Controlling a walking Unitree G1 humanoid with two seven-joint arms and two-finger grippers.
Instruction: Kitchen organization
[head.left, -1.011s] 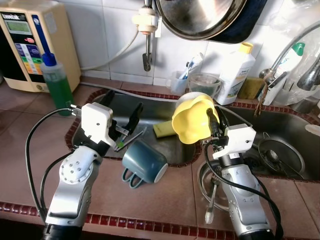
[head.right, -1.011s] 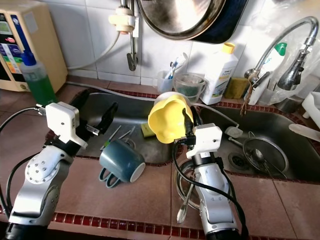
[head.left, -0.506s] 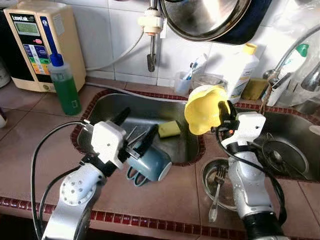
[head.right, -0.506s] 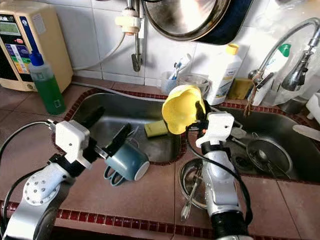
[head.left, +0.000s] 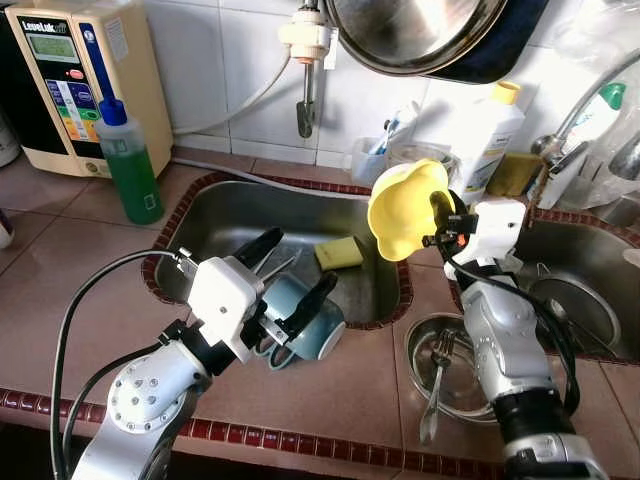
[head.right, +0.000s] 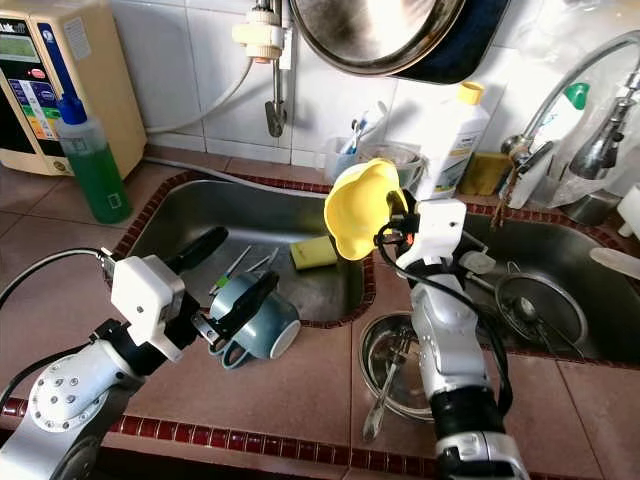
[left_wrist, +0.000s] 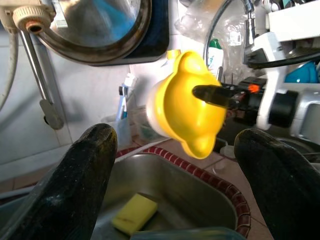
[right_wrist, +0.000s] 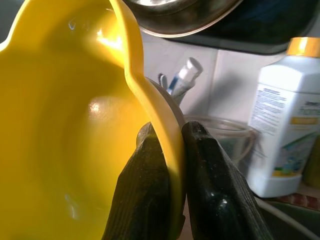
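The right tool (head.right: 392, 222) pinches the rim of a yellow bowl (head.left: 403, 209), held up at one o'clock above the sink (head.left: 200, 215). The left tool (head.left: 290, 280) is spread wide above a blue mug (head.left: 312, 322) lying on its side on the tabletop (head.left: 60, 290) at the sink's six o'clock edge; a yellow sponge (head.left: 339, 252) lies inside the sink.

Head views: look forward and down from above the counter at the sink (head.left: 300, 240), moderately near.
Left wrist view: faces across the sink toward the yellow bowl (left_wrist: 187, 107).
Right wrist view: pressed against that bowl's rim.
Shared: sink, bowl.

Black fingers (right_wrist: 145, 200) pinched on yellow bowl (right_wrist: 65, 125) rim.
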